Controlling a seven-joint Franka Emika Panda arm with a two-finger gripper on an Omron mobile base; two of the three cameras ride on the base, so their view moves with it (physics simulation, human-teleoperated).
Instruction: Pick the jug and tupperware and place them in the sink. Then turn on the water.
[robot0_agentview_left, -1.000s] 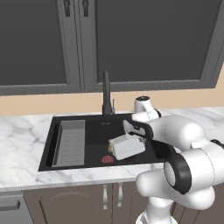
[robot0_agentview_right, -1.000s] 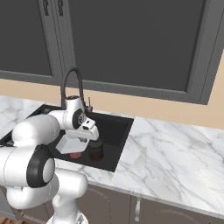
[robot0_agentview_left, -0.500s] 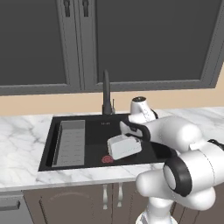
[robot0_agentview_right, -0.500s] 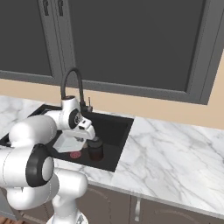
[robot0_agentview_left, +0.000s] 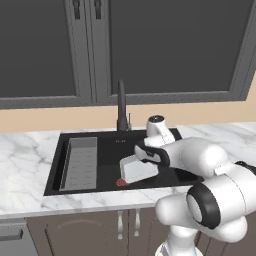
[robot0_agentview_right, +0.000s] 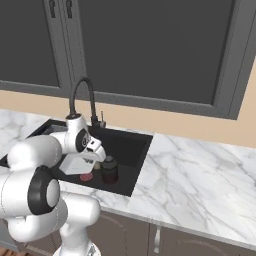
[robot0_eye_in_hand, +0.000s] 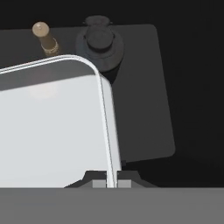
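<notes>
Hand view, bottom centre: gripper (robot0_eye_in_hand: 111, 183) clenched on the rim of the tupperware (robot0_eye_in_hand: 52, 127), held over the sink (robot0_eye_in_hand: 144, 109). Upper centre: jug (robot0_eye_in_hand: 99, 46) on the basin floor, brass peg (robot0_eye_in_hand: 45, 38) at its left. Left base view, centre: gooseneck faucet (robot0_agentview_left: 121, 107) behind the basin.

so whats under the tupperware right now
The tupperware hangs on the gripper above the black sink floor. A red disc peeks out beneath its edge, partly covered. The jug stands beside it, not under.
</notes>
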